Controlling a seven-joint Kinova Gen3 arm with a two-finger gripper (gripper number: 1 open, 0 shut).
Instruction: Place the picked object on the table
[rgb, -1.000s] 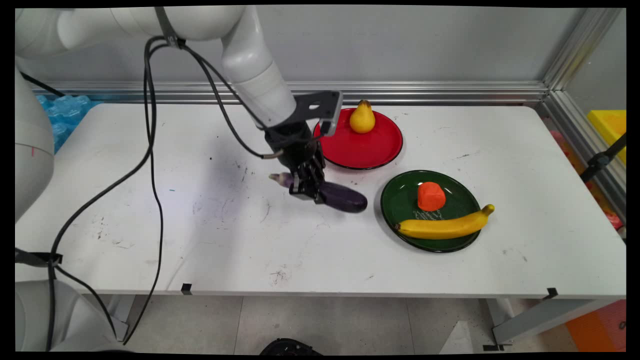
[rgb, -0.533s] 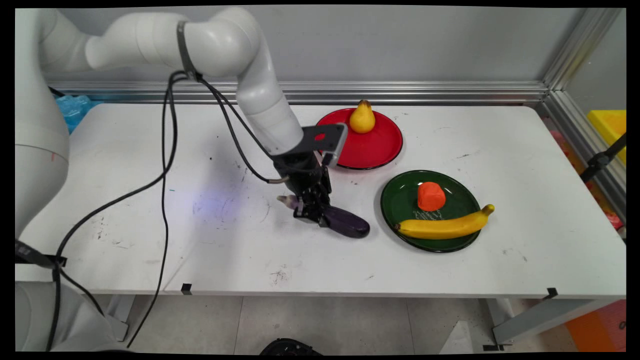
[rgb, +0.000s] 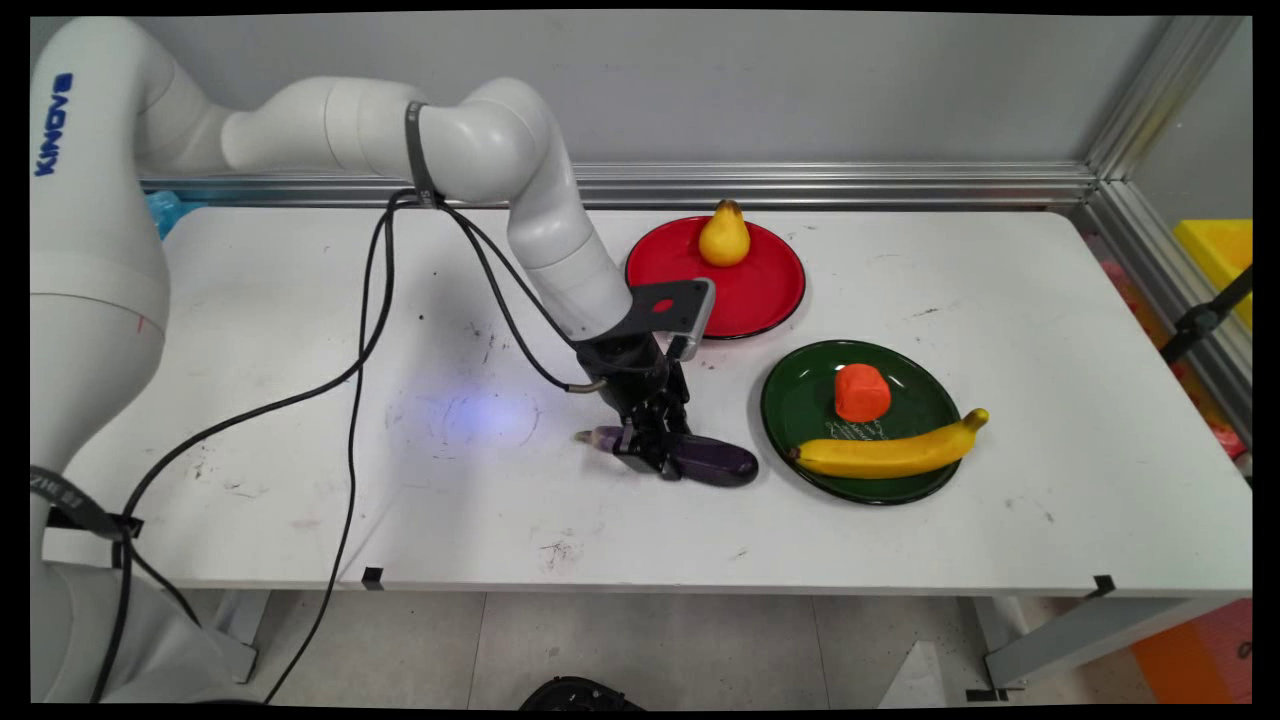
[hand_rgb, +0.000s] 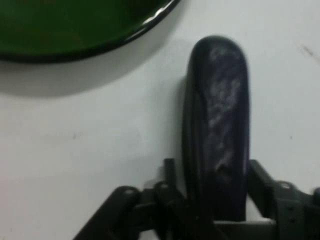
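Note:
A dark purple eggplant (rgb: 712, 461) lies low over the white table (rgb: 300, 330), just left of the green plate (rgb: 803, 400). My gripper (rgb: 652, 458) is shut on the eggplant near its stem end, whose pale tip sticks out to the left. In the hand view the eggplant (hand_rgb: 218, 115) runs up between my two fingers (hand_rgb: 170, 172), with the green plate's rim (hand_rgb: 125, 37) at the top left. Whether the eggplant rests on the table or hangs just above it, I cannot tell.
The green plate holds an orange-red block (rgb: 862, 392) and a banana (rgb: 890, 452). Behind it a red plate (rgb: 745, 290) carries a yellow pear (rgb: 724, 236). Black cables (rgb: 360, 330) hang from the arm over the table's left half.
The gripper has carried the eggplant toward the table's near side and slightly right, and lower, ending beside the green plate. It stayed shut on the eggplant throughout.

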